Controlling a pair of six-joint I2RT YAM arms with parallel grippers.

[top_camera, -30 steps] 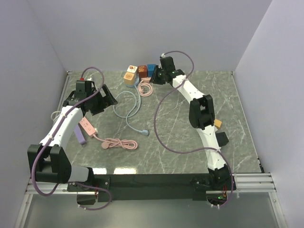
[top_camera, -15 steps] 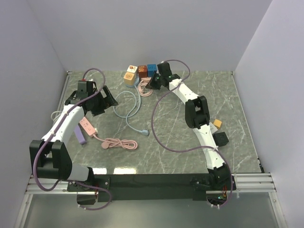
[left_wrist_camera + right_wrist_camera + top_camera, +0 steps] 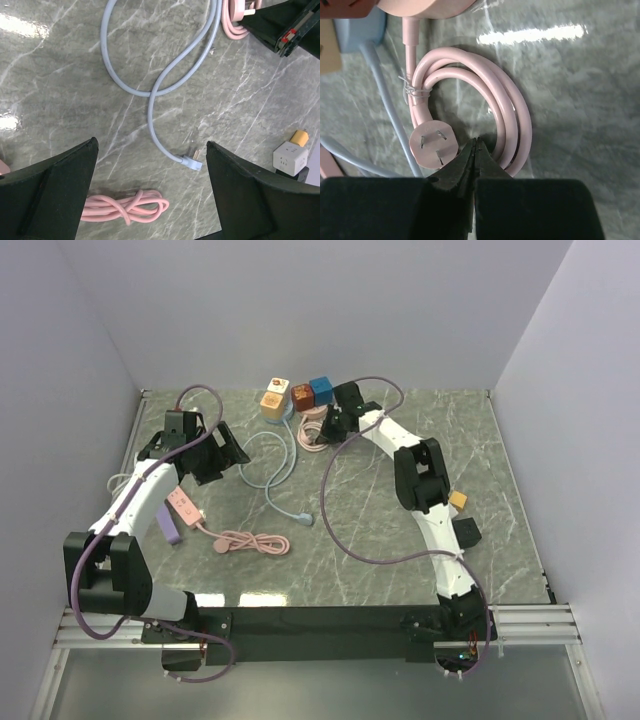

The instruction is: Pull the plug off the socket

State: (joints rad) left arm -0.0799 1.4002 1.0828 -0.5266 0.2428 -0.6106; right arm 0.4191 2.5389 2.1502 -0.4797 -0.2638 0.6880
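At the back of the table stand four cube plugs: orange, white, brown [image 3: 302,393] and blue [image 3: 321,389]. The pink round socket [image 3: 422,6] shows under the brown cube, and its coiled pink cord [image 3: 492,95] ends in a loose three-pin pink plug [image 3: 433,145]. My right gripper [image 3: 475,142] is shut on nothing, its tips low between that plug and the coil [image 3: 312,432]. My left gripper [image 3: 151,146] hangs open well to the left of a loose light-blue plug [image 3: 193,162], seen at the left in the top view [image 3: 215,448].
A light-blue cable [image 3: 272,468] loops across the middle. A pink power strip [image 3: 182,505], a purple bar [image 3: 167,523] and a bundled pink cord [image 3: 255,542] lie at the left. A white cube with an orange plug [image 3: 291,153] and a black block [image 3: 466,532] sit beside the right arm.
My right gripper came down from beside the cubes onto the pink coil and closed its jaws. The left arm has hardly moved.
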